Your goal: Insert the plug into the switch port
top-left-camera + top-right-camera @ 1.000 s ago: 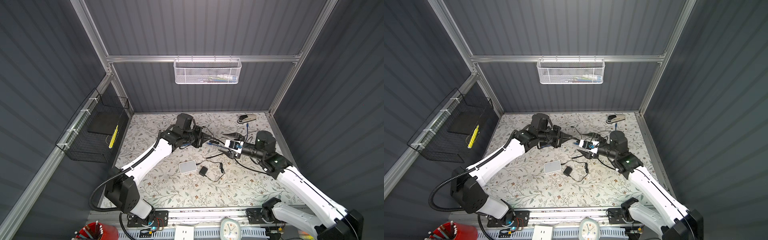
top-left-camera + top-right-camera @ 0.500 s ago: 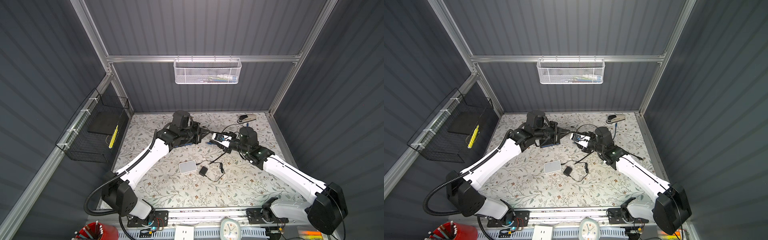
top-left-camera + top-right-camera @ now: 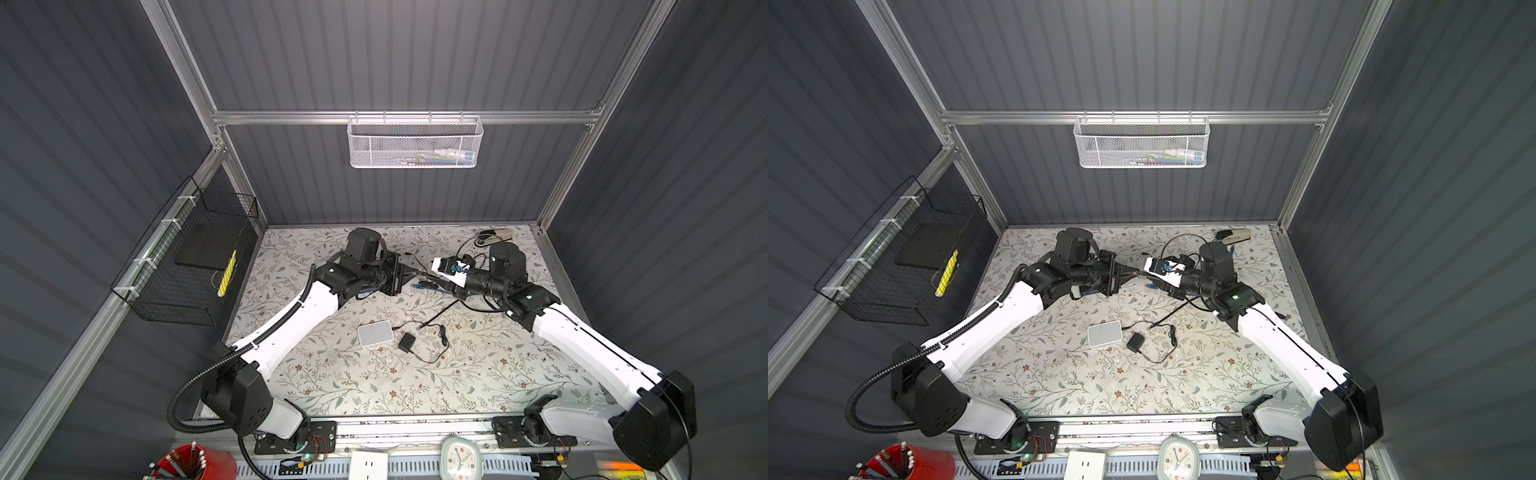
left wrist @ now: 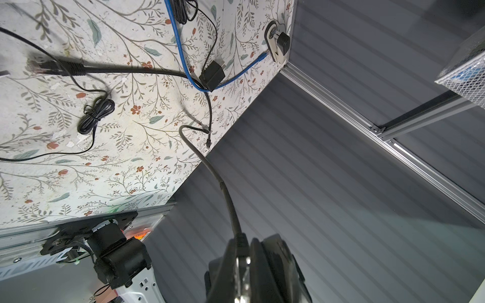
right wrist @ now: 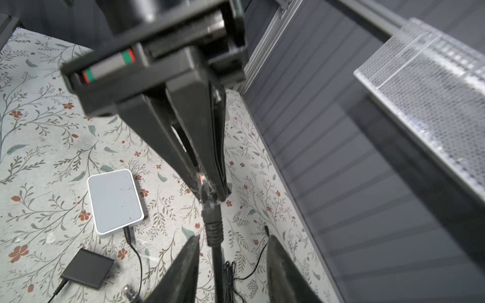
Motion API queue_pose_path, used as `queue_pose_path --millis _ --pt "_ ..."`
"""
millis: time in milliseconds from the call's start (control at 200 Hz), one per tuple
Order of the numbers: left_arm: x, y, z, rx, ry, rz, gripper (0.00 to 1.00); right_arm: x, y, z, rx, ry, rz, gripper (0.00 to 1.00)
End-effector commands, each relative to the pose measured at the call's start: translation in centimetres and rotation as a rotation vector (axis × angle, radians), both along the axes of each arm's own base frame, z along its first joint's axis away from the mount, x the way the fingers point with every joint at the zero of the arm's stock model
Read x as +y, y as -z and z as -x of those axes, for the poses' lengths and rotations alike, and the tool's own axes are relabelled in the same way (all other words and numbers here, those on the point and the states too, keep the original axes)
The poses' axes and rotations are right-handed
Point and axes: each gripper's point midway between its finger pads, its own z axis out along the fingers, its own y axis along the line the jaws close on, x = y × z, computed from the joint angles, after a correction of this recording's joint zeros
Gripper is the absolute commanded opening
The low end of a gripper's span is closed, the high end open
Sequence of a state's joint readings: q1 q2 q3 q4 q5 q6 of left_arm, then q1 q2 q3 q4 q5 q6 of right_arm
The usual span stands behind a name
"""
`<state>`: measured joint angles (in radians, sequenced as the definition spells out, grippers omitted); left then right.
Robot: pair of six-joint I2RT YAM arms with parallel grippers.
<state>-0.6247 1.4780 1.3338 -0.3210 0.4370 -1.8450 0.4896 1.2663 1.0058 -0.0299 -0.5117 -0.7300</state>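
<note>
R pincer [image 5: 233, 238] has swung in to L pincer [image 5: 210, 189], jaws apart astride the black cable [image 5: 217, 262], seemingly not touching. L stays clamped on the clear plastic plug [image 5: 208, 200], aloft, well apart from the small white switch box [image 5: 115, 200] on the desk [image 5: 39, 147]: regrasp likely.

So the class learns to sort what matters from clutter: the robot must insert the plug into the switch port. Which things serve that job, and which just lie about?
For the job: plug, pinched in the left gripper; its black cable; white switch; right gripper, open around that cable.

Lying about: black adapter; blue cable; stapler; white mesh basket.
</note>
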Motion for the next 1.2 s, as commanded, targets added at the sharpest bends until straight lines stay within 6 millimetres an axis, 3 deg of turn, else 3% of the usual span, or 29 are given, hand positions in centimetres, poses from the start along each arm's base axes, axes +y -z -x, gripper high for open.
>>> queue_pose_path --millis 0,135,345,395,565,635,695,740,835,950,1051,1196 --pt "0.3 -1.2 0.5 -0.020 0.001 0.021 0.00 0.0 0.2 -0.1 0.021 -0.005 0.018 0.43" --pt "0.5 -1.1 0.6 -0.021 -0.009 0.020 0.00 0.2 1.1 -0.4 0.030 -0.003 0.054 0.38" --pt "0.4 -1.4 0.5 -0.028 -0.011 0.035 0.00 0.2 1.2 -1.6 0.018 0.047 0.061 0.02" --pt "0.4 -1.6 0.5 -0.034 -0.014 0.044 0.00 0.1 1.0 -1.6 0.024 0.053 0.057 0.00" --pt "1.6 -3.5 -0.7 -0.160 -0.034 0.058 0.49 -0.7 -0.4 0.4 0.175 -0.052 -0.064 0.00" --pt "4.9 -4.0 -2.2 -0.312 -0.023 -0.039 0.58 -1.7 -1.5 1.6 0.315 -0.150 -0.150 0.00" --pt "8.3 -5.3 -3.2 -0.588 0.062 -0.229 0.67 -2.6 -1.7 2.4 0.488 -0.237 -0.195 0.00" --pt "9.4 -6.3 -2.7 -0.835 0.195 -0.405 0.78 -3.2 -1.5 2.8 0.604 -0.284 -0.196 0.00" --pt "8.1 -8.0 2.0 -1.423 0.590 -0.504 0.89 -3.3 -0.6 3.0 0.691 -0.302 -0.182 0.00" --pt "7.9 -5.1 5.6 -1.775 0.882 -0.568 0.96 -3.2 0.7 2.0 0.768 -0.282 -0.137 0.00" --pt "7.1 -3.9 6.8 -1.929 0.989 -0.498 0.98 -2.8 1.7 1.8 0.798 -0.284 -0.114 0.00" --pt "4.8 -2.2 5.9 -1.945 1.089 -0.456 0.97 -1.4 3.2 2.9 0.812 -0.319 -0.043 0.00"
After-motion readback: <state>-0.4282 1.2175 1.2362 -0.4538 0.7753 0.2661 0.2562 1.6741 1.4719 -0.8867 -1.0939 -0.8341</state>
